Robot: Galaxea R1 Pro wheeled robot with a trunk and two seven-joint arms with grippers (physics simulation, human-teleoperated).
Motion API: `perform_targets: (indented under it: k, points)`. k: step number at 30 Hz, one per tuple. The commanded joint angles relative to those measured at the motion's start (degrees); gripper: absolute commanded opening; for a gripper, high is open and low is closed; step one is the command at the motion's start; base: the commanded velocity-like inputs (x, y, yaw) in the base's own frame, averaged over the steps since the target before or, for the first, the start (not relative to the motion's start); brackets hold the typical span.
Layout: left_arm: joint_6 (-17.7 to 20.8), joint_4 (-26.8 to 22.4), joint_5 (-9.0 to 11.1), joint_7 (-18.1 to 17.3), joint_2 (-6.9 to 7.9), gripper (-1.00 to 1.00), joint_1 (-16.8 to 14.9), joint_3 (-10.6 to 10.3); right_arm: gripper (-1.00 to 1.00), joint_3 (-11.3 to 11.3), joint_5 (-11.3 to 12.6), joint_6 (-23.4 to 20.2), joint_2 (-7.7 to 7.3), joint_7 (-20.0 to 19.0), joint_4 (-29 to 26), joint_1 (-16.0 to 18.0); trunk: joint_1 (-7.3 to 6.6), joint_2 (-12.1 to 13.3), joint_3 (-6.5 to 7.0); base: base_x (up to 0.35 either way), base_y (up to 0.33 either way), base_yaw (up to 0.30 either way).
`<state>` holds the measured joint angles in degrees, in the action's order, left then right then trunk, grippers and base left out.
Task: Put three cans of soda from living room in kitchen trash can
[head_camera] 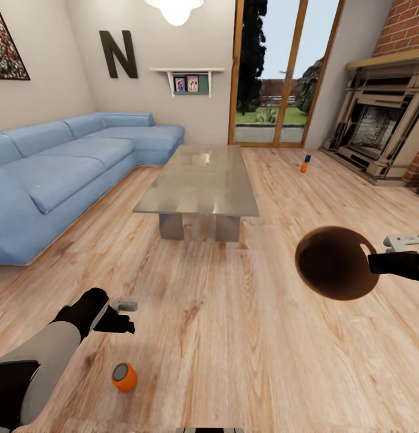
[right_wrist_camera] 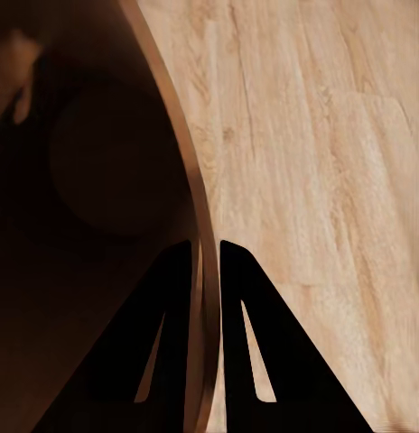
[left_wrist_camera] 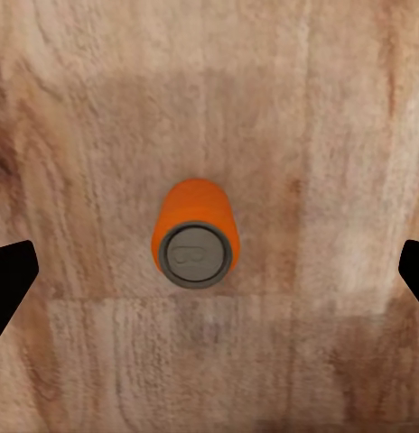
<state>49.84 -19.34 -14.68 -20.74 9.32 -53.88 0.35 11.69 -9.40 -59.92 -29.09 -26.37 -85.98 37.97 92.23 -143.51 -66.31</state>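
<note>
The left arm [head_camera: 50,349] has a white forearm shell, a black wrist and a small grey block. The right gripper's fingers [right_wrist_camera: 255,352] are flat black slotted wedges under a white block.

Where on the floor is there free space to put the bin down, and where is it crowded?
Bare wood floor lies between the glass table, the left gripper and the bin held by the right gripper. It is crowded near the orange can under the left gripper, and by the two cans before the fireplace.

orange can [head_camera: 124,377] upright on floor; bin [head_camera: 336,263] held tilted
</note>
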Motion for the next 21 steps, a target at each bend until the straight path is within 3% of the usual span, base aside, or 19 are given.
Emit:
perform_targets:
  k: [1, 21]
  points:
    - [0.0, 0.0, 0.0, 0.0, 0.00, 1.00, 0.0, 0.0, -1.00, 0.0, 0.7, -0.1, 0.00, -0.2, -0.1, 0.1, 0.01, 0.0, -0.22, 0.000, 0.000, 0.000]
    - [-0.2, 0.0, 0.0, -0.1, 0.00, 1.00, 0.0, 0.0, -1.00, -2.0, 0.3, -0.1, 0.11, -0.3, -0.1, 0.0, 0.53, -0.3, -4.65, 0.000, 0.000, 0.000]
